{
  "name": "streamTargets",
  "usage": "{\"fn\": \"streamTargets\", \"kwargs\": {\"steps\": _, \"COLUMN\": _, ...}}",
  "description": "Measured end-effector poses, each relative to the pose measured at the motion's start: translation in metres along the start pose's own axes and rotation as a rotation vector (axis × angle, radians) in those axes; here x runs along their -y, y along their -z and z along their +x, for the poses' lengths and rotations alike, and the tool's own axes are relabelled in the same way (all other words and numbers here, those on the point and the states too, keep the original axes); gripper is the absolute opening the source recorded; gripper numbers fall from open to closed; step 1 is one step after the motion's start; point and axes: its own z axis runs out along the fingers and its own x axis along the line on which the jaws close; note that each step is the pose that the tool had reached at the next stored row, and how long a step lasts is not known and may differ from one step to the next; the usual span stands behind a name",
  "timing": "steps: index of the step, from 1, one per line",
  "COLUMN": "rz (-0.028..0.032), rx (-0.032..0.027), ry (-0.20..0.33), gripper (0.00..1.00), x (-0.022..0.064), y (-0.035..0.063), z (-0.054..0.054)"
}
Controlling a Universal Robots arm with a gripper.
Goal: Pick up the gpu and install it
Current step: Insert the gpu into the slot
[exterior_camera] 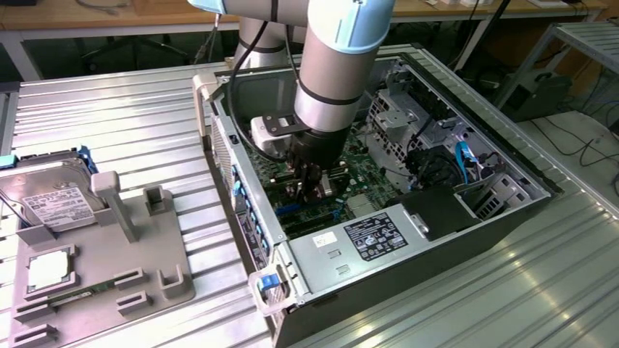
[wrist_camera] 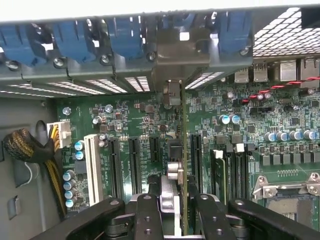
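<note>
The gpu (wrist_camera: 183,131) shows edge-on as a thin green-edged card standing upright over the motherboard (wrist_camera: 150,125), in line with the dark expansion slots (wrist_camera: 134,165). Its silvery end bracket (wrist_camera: 172,50) lies against the case's rear slot openings. My gripper (wrist_camera: 173,186) is opening around the card, one black finger (wrist_camera: 150,210) on each side. In the exterior view my gripper (exterior_camera: 314,187) reaches deep into the open computer case (exterior_camera: 503,217), with the gpu (exterior_camera: 326,190) low between its fingers, just above the board. Whether the card's edge sits in a slot is hidden.
Blue slot latches (wrist_camera: 125,37) line the rear wall. A white slot (wrist_camera: 92,167) and a braided cable bundle (wrist_camera: 25,145) lie to one side, the CPU socket (wrist_camera: 290,185) to the other. Outside the case, a hard drive (exterior_camera: 53,199) rests on a grey fixture (exterior_camera: 116,246). The power supply (exterior_camera: 372,235) fills the near corner.
</note>
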Motion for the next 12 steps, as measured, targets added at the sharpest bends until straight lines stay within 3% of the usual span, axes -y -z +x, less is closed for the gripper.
{"fn": "streamTargets", "kwargs": {"steps": 12, "rz": -0.0014, "rx": -0.0001, "ry": 0.0, "gripper": 0.3, "x": -0.0001, "y": -0.0066, "z": -0.0007}}
